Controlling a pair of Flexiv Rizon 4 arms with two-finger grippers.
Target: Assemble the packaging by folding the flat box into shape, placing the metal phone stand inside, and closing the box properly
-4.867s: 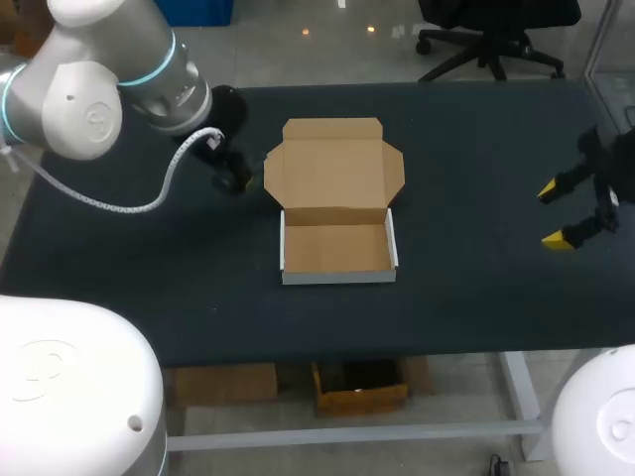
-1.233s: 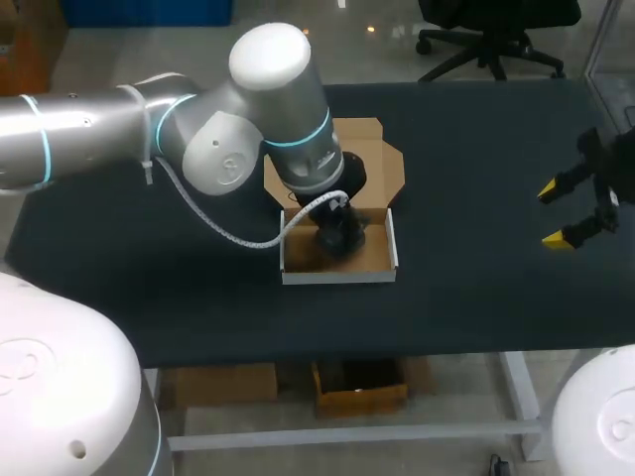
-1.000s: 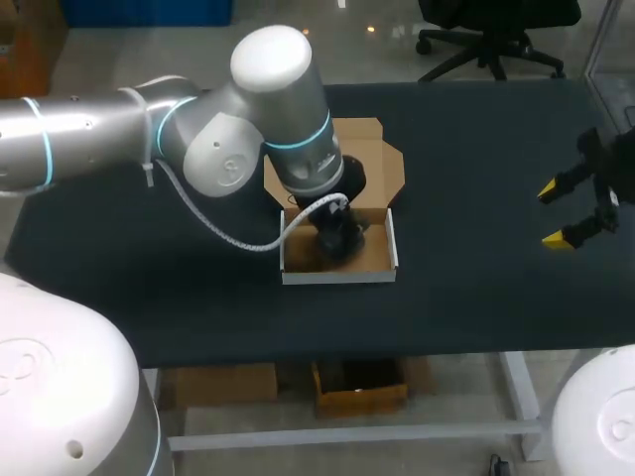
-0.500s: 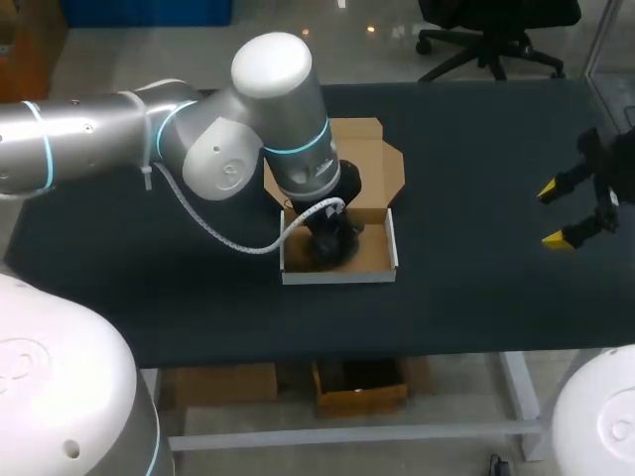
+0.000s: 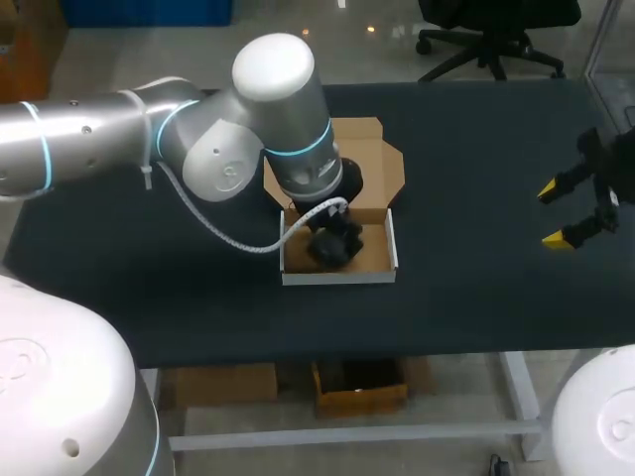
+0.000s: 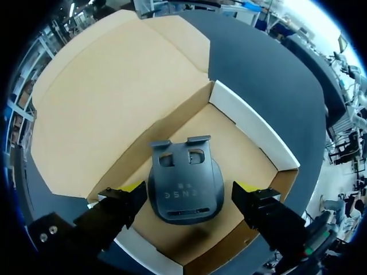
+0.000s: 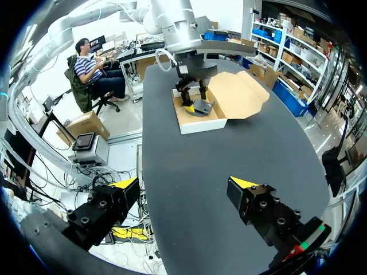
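A dark table [image 5: 476, 297] carries the scene. The left arm [image 5: 198, 139] reaches in over its middle, where an open cardboard box [image 5: 389, 260] sits with its lid flat toward the far edge. The right gripper [image 5: 553, 214] hangs near the right edge, fingers apart and holding nothing. The left gripper [image 6: 190, 186] is spread wide inside the box, astride a dark metal phone stand [image 6: 184, 172] lying on the box floor.

Blocked at frame centre: left arm [image 5: 248, 129] parked over the box [image 5: 337, 270] tray, no way in from above or left. Tight inside, phone stand [image 6: 184, 197] sitting between the spread fingers of the left gripper [image 6: 190, 188]. Loads of bare table [image 5: 476, 178] on the right, out to the right gripper [image 5: 554, 213].
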